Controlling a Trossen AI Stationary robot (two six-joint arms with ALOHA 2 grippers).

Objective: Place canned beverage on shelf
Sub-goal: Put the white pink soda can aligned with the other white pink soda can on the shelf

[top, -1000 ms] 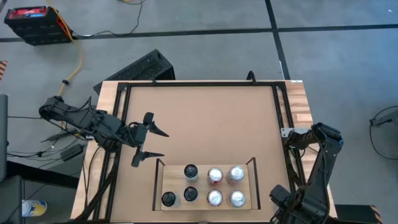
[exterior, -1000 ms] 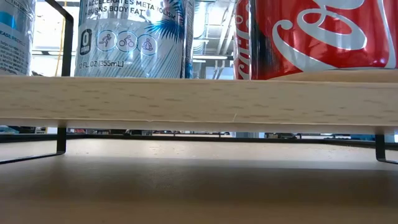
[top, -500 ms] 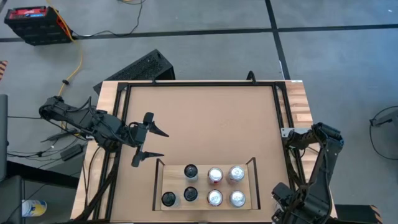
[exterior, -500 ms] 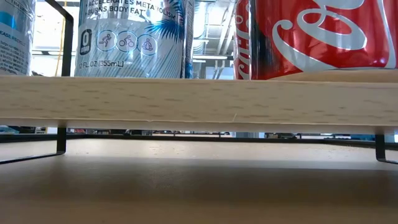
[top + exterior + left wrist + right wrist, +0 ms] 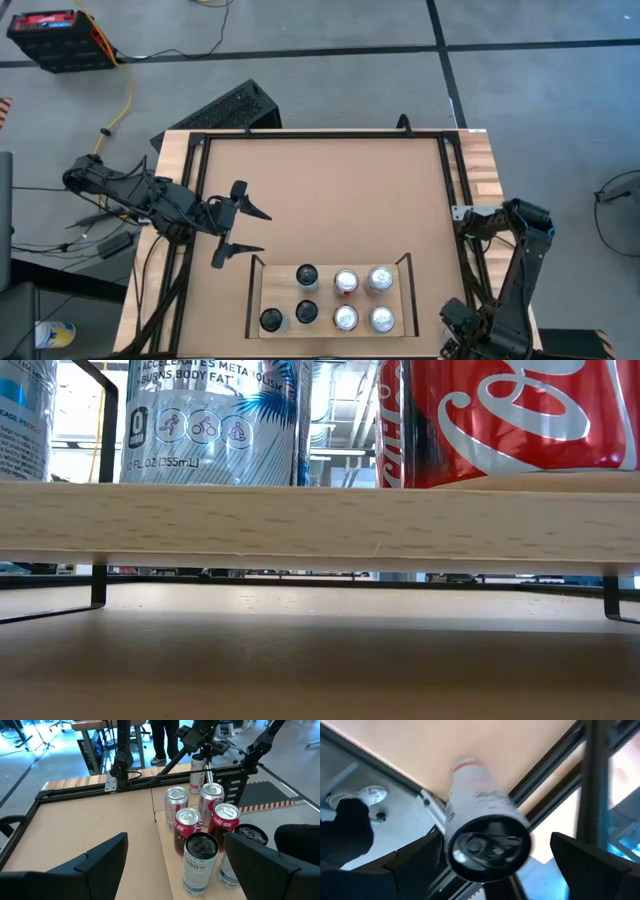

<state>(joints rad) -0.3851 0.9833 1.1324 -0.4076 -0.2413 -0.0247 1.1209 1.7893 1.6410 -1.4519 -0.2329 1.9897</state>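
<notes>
Table edge [image 5: 480, 160]: white can [image 5: 482, 827] between right tool [image 5: 490, 857] fingers

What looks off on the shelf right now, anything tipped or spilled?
Nothing stands out. All seven cans stand upright on the shelf, with no spill visible. The left gripper waits open beside it; the right gripper is by the table's right edge with a white can.
</notes>
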